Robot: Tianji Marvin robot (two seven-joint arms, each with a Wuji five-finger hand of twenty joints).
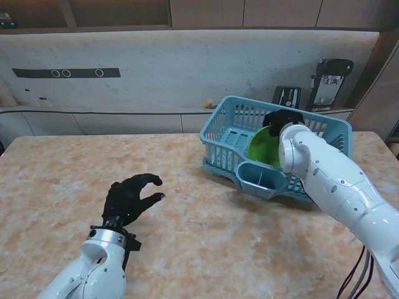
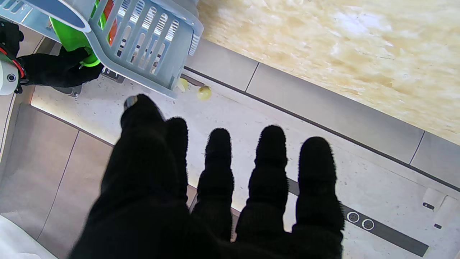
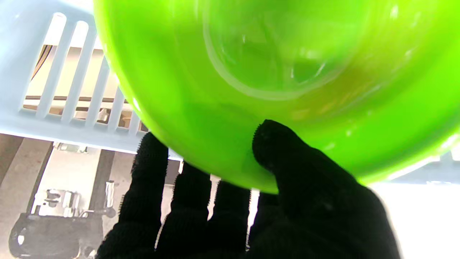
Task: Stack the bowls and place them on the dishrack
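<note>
A light-blue dish rack (image 1: pixel 219 122) stands on the table at the far right. A green bowl (image 1: pixel 264 147) stands tilted on edge inside it. In the left wrist view something orange-red (image 2: pixel 112 25) shows behind the green bowl (image 2: pixel 70 36) through the rack's bars (image 2: pixel 151 46). My right hand (image 1: pixel 283 118) reaches over the rack and is shut on the bowl's rim. The right wrist view shows its thumb (image 3: pixel 287 154) pressed on the bowl (image 3: pixel 273 72), with the fingers on the other side. My left hand (image 1: pixel 131 198) hovers open over the table at the near left, holding nothing.
The rack's cutlery cup (image 1: pixel 262 179) juts out toward me. Black appliances (image 1: pixel 330 81) stand on the ledge behind the rack, and a small yellow thing (image 1: pixel 206 104) lies there too. The marbled table (image 1: pixel 206 243) stretches between my two arms.
</note>
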